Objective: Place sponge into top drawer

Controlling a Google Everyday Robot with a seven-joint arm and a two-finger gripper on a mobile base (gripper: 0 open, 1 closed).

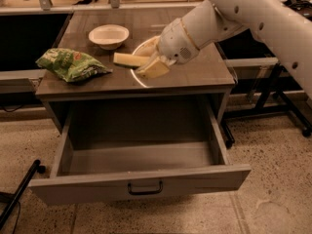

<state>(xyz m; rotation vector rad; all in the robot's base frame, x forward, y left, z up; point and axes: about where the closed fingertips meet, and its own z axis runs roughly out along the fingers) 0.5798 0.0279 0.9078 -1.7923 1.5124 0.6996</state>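
The gripper [142, 64] hangs behind and above the open drawer [87, 188], jaws clamped on the sponge [155, 68]. The sponge sits over the tabletop [195, 74], just behind the drawer's opening, so I judge the move runs forward, then down.

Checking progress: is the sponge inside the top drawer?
No: the gripper holds the sponge above the tabletop; the top drawer holds nothing.

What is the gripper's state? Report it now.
Gripper: above the grey wooden cabinet top, right of the round white bowl; closed on the sponge.
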